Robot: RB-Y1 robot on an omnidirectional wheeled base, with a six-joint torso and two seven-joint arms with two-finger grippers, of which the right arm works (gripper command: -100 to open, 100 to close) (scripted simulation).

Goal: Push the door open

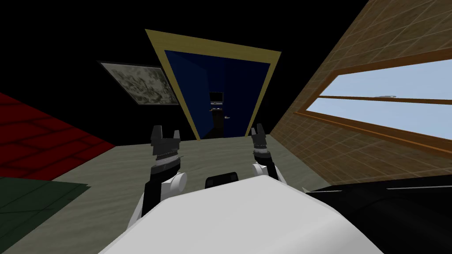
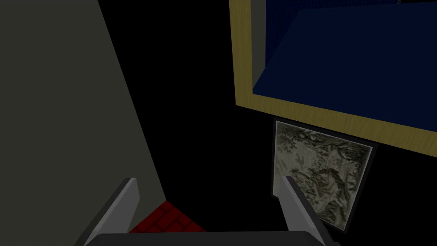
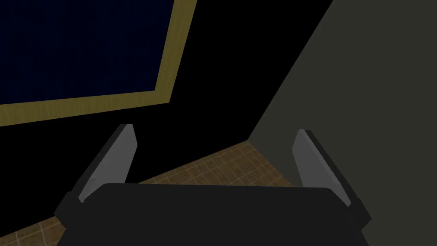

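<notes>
The door (image 1: 229, 88), dark blue in a yellow frame (image 1: 155, 44), stands straight ahead of me across a stretch of grey-green floor (image 1: 110, 185), well apart from both my hands. Inside the frame the blue shows in two shades, a lighter panel to the left and a darker one to the right, with a small handle (image 1: 226, 117) low on the darker part. My left gripper (image 1: 165, 134) is raised in front of my chest with its fingers (image 2: 126, 203) spread wide and nothing between them. It looks toward the frame's left side and a dark-framed picture (image 2: 320, 166) on the black area beside it. My right gripper (image 1: 258, 131) is up at the same height, also wide open and empty, facing the frame's right corner. A brown tiled wall (image 1: 353, 158) with a window (image 1: 388, 101) runs along my right, and red tiles (image 1: 39, 141) lie to my left.
</notes>
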